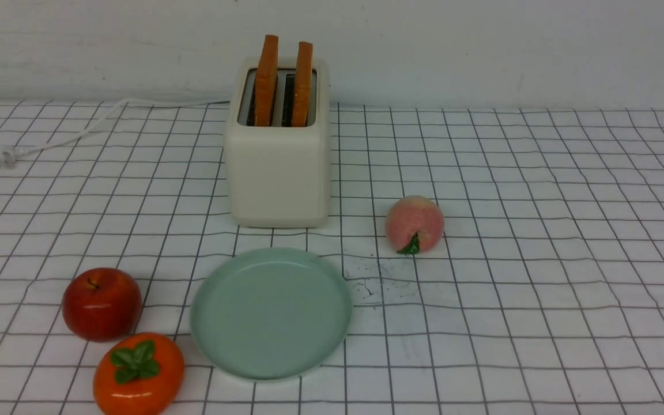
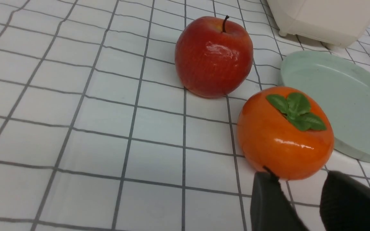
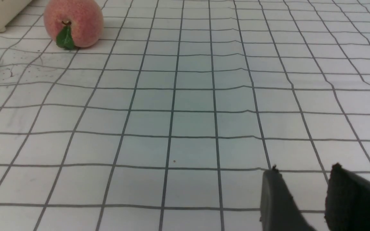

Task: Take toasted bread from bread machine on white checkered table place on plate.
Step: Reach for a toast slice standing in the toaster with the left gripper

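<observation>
2x toasted bread upright in bread machine, plate adj.

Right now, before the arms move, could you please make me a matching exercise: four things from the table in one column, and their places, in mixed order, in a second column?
Things:
1. toasted bread
2. plate
3. red apple
4. peach

Places:
A. to the right of the bread machine
B. upright in the two slots
C. directly in front of the bread machine
D. left of the plate, next to the orange fruit

Pairs: 1-B, 2-C, 3-D, 4-A
</observation>
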`<state>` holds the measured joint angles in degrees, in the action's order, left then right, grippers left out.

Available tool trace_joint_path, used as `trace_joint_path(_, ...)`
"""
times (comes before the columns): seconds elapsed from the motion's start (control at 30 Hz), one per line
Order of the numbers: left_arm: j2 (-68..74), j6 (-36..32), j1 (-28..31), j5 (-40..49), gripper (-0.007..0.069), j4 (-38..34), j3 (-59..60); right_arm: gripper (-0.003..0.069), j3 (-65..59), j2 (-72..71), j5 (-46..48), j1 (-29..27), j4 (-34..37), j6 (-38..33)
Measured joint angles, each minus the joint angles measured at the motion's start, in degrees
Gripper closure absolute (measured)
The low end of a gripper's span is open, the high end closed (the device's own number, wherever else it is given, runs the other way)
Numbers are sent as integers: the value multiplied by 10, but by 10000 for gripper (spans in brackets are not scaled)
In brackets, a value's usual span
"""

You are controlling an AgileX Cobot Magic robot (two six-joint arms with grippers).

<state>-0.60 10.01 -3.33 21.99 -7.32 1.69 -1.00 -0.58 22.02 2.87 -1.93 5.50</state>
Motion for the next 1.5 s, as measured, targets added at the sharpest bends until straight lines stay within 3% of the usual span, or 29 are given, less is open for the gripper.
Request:
trace_joint_path(0.2,0,7,0,-57,387,16,0,420,0,0,0,0,0,0)
trace_joint_path(0.53,0,85,0,-103,387,-1,0,420,0,0,0,0,0,0)
trace_joint_path(1.07,0,194,0,-209,387,-113,0,420,-1,0,-6,0,-80,-3)
trace_joint_path(1.2,0,198,0,-258,387,-138,0,420,-6,0,-70,0,-41,63)
trace_joint_path(1.3,0,196,0,-279,423,-145,-15,420,-6,0,-167,0,29,169)
trace_joint_path(1.43,19,169,0,-233,564,-137,-78,445,-4,0,-244,0,52,248)
trace_joint_path(1.5,57,140,0,-196,638,-125,-127,494,14,2,-232,3,39,269)
